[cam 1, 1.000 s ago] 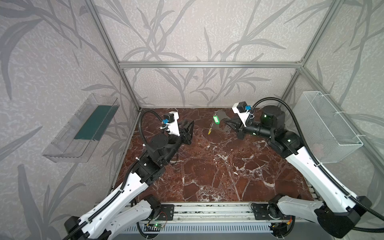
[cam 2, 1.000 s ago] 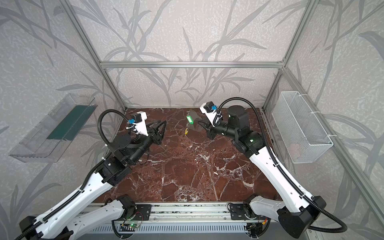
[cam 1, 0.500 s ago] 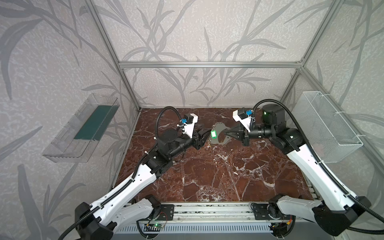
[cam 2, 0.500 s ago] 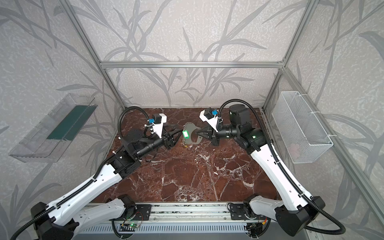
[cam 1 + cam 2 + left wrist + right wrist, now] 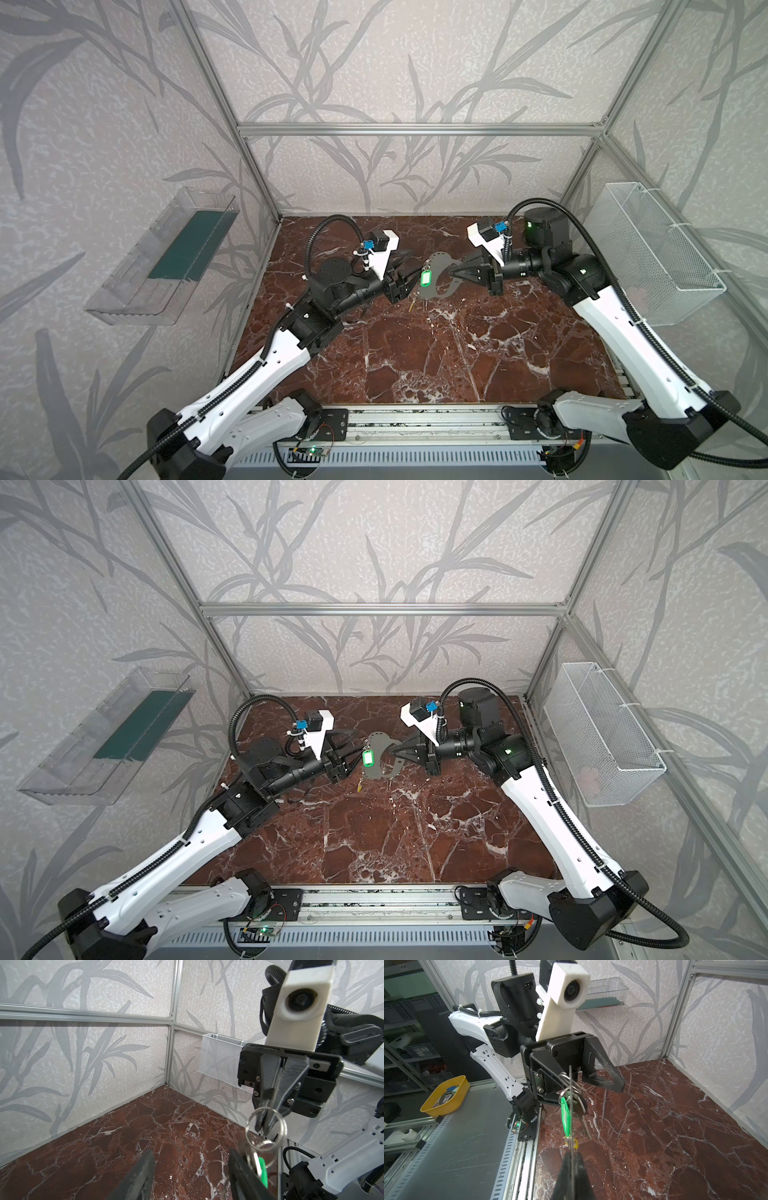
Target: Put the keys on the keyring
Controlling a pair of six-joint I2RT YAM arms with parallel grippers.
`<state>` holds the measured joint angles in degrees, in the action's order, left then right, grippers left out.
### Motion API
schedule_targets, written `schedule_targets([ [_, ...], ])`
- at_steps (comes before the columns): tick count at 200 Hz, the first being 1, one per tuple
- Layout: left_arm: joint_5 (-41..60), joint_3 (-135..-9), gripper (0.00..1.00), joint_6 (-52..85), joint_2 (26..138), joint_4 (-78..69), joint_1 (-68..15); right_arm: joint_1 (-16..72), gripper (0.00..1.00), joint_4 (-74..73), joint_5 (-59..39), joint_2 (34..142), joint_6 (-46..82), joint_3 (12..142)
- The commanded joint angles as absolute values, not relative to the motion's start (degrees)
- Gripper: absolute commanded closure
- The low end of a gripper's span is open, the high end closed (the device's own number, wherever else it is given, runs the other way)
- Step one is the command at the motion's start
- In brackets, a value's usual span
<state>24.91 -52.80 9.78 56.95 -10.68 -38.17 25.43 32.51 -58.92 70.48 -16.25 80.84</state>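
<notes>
The keyring [image 5: 441, 284] [image 5: 384, 766] is a flat grey plate held above the marble floor, edge-on in the right wrist view [image 5: 571, 1103]. My right gripper [image 5: 454, 272] [image 5: 572, 1156] is shut on its edge. The keys [image 5: 581, 1109] hang against the plate from silvery split rings [image 5: 266, 1128], with a green tag [image 5: 424, 277] [image 5: 367, 757] [image 5: 565, 1118] and a yellow tag [image 5: 574, 1144] below. My left gripper [image 5: 410, 268] [image 5: 191, 1176] stands open right beside the green tag, holding nothing. Whether the rings pass through the plate's holes I cannot tell.
A white wire basket [image 5: 656, 253] hangs on the right wall and a clear plastic bin [image 5: 166, 257] on the left wall. The two grippers face each other closely at the back middle of the marble floor [image 5: 415, 357]. A yellow tray [image 5: 446, 1097] sits outside the cell.
My left arm has swung in to the middle. The plate has turned flat toward the top cameras. The left gripper's jaws have spread wider beside the green tag.
</notes>
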Motion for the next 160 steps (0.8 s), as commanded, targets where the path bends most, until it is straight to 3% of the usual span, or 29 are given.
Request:
schedule_targets([
  [1,31.6,-53.5,0.42,7.3,54.9,-11.6,-38.9,24.8,1.0,29.8,-58.7,71.3,-16.5,82.6],
  [69,28.7,-53.4,0.41,2.6,49.7,-5.0,-38.9,24.1,1.0,29.4,-58.4,70.9,-16.3,82.0],
  [113,32.2,-54.1,0.38,4.3,50.3,-6.8,-39.0,24.2,1.0,29.3,-58.9,70.8,-16.3,81.9],
  [160,26.1,-55.9,0.37,5.0,52.9,-7.8,-38.9,24.2,1.0,29.5,-60.2,70.7,-16.6,81.9],
])
